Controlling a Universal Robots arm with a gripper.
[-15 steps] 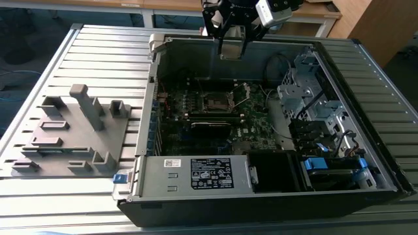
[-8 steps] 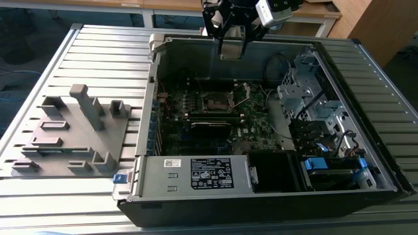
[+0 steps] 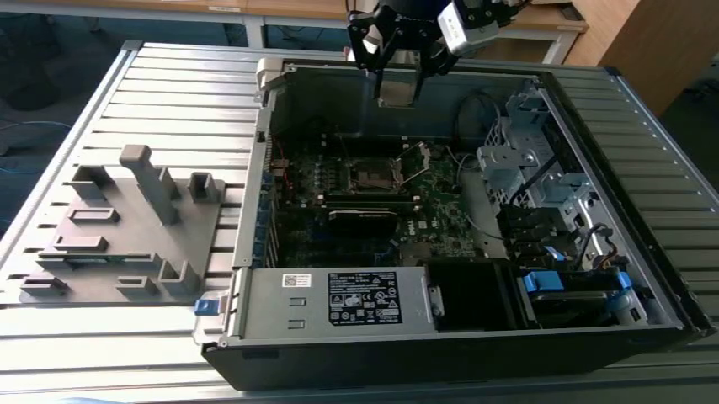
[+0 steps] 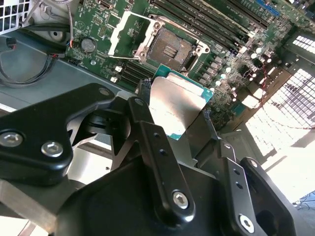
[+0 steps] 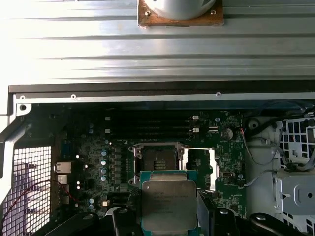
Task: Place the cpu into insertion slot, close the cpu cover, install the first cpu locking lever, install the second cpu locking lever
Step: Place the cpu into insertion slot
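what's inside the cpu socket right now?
Nothing: the socket is bare, its contact field exposed, cover swung open beside it. The chip sits in the gripper above. In the first wrist view the chip hides one edge of the socket.

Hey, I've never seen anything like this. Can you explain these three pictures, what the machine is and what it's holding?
This is a robot arm working on an opened computer. One picture comes from a camera standing off the arm: the computer case lies open on a slatted metal table, with a grey plastic block beside it on the exterior view's left, and the arm hangs above the case. The other two pictures come from cameras riding on the arm's wrist. In them the black fingers grip a small square chip, silver on top. Inside the case the socket for it is empty, its metal cover flipped up.
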